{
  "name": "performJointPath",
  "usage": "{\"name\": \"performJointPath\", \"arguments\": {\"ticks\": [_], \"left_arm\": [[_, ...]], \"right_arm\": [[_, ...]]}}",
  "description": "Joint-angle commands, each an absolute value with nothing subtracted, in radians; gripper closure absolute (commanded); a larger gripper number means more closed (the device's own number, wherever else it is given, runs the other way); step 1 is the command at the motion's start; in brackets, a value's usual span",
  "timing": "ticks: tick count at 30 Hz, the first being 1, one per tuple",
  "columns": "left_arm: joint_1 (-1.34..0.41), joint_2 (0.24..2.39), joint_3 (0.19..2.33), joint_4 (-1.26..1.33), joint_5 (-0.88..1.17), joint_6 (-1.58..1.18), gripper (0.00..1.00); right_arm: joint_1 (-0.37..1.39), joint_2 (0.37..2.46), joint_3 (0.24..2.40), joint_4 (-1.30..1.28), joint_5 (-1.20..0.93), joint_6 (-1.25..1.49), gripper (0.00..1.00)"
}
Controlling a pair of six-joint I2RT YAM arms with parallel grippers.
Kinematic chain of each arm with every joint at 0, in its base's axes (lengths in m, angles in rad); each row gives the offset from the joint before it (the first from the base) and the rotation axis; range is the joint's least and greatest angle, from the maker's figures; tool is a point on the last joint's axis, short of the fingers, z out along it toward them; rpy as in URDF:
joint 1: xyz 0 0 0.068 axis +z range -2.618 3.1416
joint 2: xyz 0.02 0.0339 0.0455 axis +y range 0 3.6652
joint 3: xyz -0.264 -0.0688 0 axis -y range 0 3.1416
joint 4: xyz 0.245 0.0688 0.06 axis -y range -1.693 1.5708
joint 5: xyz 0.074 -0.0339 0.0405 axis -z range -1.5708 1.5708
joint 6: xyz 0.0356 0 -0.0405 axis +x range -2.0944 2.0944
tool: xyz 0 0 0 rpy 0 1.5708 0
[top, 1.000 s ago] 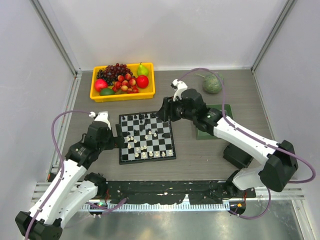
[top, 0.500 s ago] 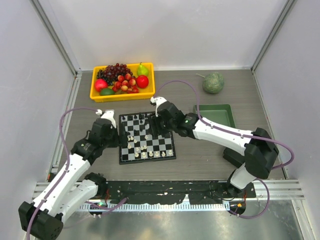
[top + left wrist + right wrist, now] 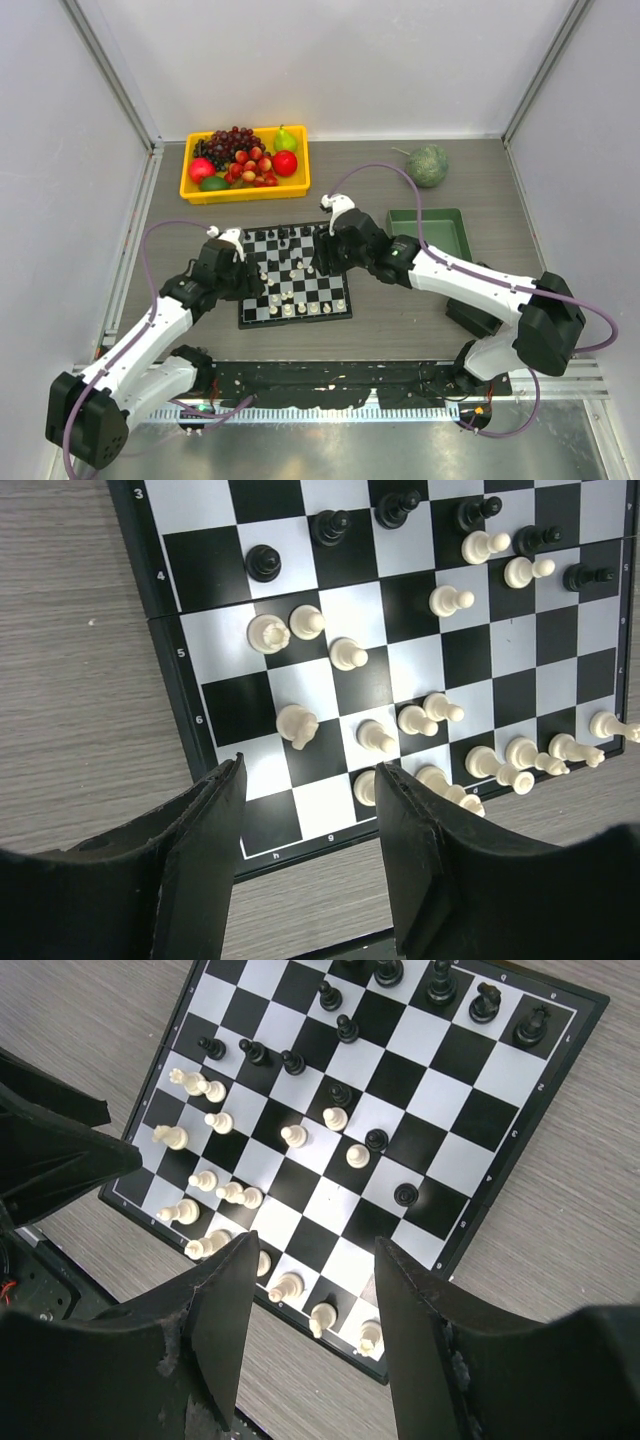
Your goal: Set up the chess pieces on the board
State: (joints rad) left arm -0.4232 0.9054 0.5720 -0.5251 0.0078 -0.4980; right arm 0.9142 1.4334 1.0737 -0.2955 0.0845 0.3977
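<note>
The board (image 3: 296,318) lies between both arms, with cream-white chess pieces (image 3: 288,305) mostly along its near side and black chess pieces (image 3: 281,237) along its far side; a few stand mixed mid-board. My left gripper (image 3: 249,283) hovers at the board's left edge, open, nothing between its fingers (image 3: 205,850). The left wrist view shows white pieces (image 3: 297,723) and black pieces (image 3: 263,562) ahead of the jaws. My right gripper (image 3: 319,259) hangs over the board's right half, open and empty (image 3: 315,1260), above white pieces (image 3: 293,1136) and black ones (image 3: 405,1194).
A yellow tray (image 3: 244,191) with grapes, cherries, an apple and a pear sits behind the board. A green tray (image 3: 430,228) lies to the right, partly under the right arm. A green round fruit (image 3: 427,165) rests at the back right.
My left gripper moved right to the board's edge and its jaws narrowed. The right gripper came down from the board's far right corner to over its right half.
</note>
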Motion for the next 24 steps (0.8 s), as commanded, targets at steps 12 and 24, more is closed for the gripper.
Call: {"name": "performJointPath", "arguments": {"ticks": [12,24], "left_arm": [[-0.497,0.988,0.624,-0.499,-0.075,-0.54,0.47],[-0.499,1.115,0.69,-0.492,-0.083,-0.497,0.57]], "right_arm": [[0.888,1.365,1.025,-0.255,0.087,0.374,0.44],[0.854,1.361,1.012,-0.255,0.057,0.365,0.44]]}}
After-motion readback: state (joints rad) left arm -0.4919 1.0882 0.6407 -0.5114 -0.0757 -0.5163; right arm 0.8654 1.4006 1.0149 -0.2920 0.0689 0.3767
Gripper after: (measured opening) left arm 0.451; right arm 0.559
